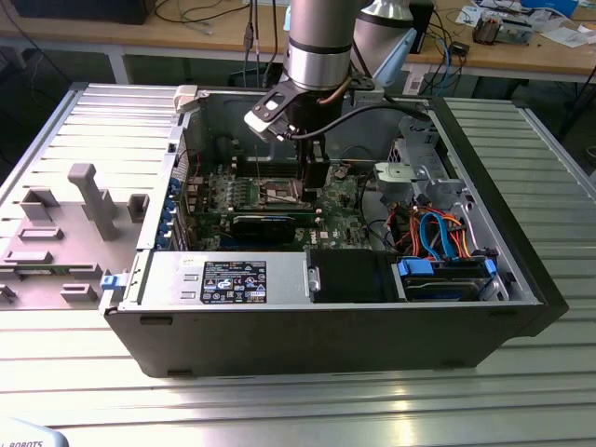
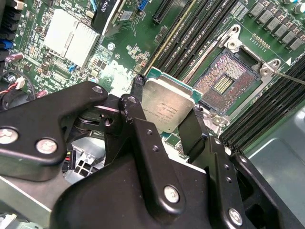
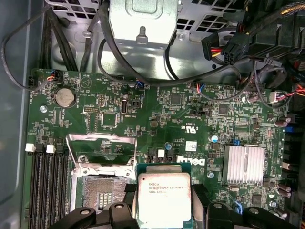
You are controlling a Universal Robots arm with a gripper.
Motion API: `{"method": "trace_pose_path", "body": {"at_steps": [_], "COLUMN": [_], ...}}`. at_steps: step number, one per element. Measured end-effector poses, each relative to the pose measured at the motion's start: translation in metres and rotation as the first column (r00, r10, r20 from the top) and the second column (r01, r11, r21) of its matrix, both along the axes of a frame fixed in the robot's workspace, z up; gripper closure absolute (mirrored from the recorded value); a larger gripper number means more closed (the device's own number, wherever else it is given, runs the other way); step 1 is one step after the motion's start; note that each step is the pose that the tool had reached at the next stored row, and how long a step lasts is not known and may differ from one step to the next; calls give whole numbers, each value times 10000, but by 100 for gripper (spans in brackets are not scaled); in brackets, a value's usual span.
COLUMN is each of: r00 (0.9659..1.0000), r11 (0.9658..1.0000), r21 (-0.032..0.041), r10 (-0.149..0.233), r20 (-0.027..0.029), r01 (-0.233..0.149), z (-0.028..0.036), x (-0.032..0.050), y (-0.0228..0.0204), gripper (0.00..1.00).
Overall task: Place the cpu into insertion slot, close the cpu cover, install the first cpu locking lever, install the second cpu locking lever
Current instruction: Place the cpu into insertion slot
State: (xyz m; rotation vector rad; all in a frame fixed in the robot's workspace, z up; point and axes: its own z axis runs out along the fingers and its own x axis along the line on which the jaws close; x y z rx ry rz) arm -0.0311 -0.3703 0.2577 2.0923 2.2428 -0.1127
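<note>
My gripper is shut on the cpu, a flat square chip with a silvery top, with one black finger on each of two opposite edges. The chip hangs level above the green board, beside the insertion slot and not over it. In the first wrist view the cpu sits right next to the open insertion slot, whose dark pin field is bare. The cpu cover, a silvery frame, is swung up off the slot. In the exterior view the gripper reaches down into the computer case near the insertion slot.
Long black memory slots flank the socket. A finned silver heat sink stands on the board's other side. Case walls, a drive cage, coloured cables and a power supply hem in the board. A grey fixture lies outside the case.
</note>
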Motion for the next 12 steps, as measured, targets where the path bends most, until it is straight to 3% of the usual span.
{"method": "trace_pose_path", "body": {"at_steps": [12], "r00": [9998], "r11": [9998], "r21": [-21], "r10": [-177], "r20": [0], "r01": [177], "z": [-3], "x": [0], "y": [0], "gripper": [46]}}
